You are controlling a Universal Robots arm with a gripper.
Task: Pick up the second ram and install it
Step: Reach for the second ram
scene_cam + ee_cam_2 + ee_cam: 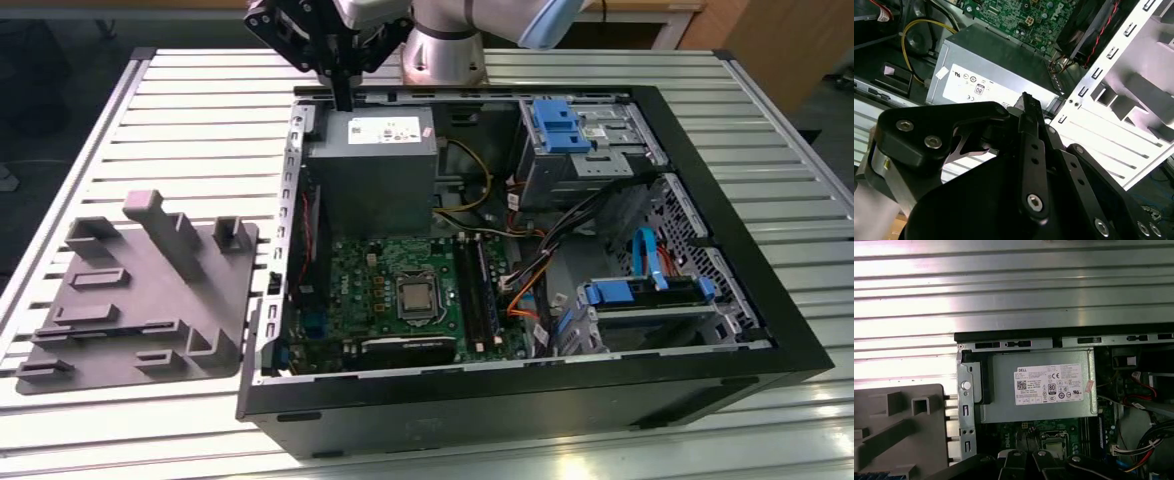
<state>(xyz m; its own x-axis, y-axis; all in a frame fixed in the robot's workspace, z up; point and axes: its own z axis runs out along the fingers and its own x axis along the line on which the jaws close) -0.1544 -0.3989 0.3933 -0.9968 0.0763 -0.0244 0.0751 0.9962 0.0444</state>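
The second ram (114, 327) is a thin dark stick lying flat in a groove near the front of the grey moulded tray (200, 300), on the exterior view's left. My gripper (347, 104) hangs high over the far rim of the open computer case (534, 400), above the grey power supply (371, 170), well apart from the tray. Its black fingers (1032, 150) are pressed together into one narrow blade, and I see nothing between them. The black memory slots (475, 288) run along the green motherboard (367, 280) inside the case.
The power supply (1039, 390) sits directly under the gripper. Drive bays with blue clips (561, 125) and bundles of orange and blue cables (527, 290) fill the case's right half. The tray's tall posts (158, 225) stand at its far end. Ribbed metal table (134, 420) surrounds everything.
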